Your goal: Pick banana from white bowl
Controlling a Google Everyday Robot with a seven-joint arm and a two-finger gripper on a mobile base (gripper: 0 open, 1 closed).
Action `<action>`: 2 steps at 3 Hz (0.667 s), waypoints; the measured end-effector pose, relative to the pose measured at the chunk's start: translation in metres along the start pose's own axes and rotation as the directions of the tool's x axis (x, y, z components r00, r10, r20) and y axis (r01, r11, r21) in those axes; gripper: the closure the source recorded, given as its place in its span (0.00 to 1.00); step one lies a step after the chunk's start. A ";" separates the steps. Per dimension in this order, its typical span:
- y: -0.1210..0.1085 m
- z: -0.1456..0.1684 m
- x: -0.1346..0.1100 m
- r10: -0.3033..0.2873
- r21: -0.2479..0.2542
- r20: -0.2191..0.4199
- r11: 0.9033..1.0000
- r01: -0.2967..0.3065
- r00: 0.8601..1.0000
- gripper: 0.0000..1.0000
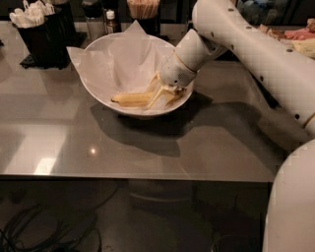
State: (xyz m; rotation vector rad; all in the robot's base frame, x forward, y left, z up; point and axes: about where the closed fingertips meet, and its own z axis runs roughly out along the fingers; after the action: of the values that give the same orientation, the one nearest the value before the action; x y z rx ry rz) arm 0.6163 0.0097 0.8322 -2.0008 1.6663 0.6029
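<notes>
The yellow banana (129, 100) lies in the bottom of the white bowl (98, 93), which is lined with crinkled white paper (123, 54). My gripper (161, 100) reaches down into the bowl from the right, at the banana's right end. It is open, with one finger (153, 94) slanting across the banana's right end and the other to its right. The right end of the banana shows to the right of the gripper's front finger.
A black holder with white packets (39, 29) stands at the back left. Bottles (101, 19) and a cup of wooden sticks (142, 9) stand behind the bowl. The grey table's front edge (138, 177) runs across the middle. My white arm (261, 54) spans the right side.
</notes>
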 end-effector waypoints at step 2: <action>0.009 -0.040 -0.017 -0.033 0.079 0.005 0.996 0.032 0.999 1.00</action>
State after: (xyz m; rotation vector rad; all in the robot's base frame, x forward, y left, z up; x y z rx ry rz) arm 0.6057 -0.0025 0.8738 -1.9645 1.6254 0.5234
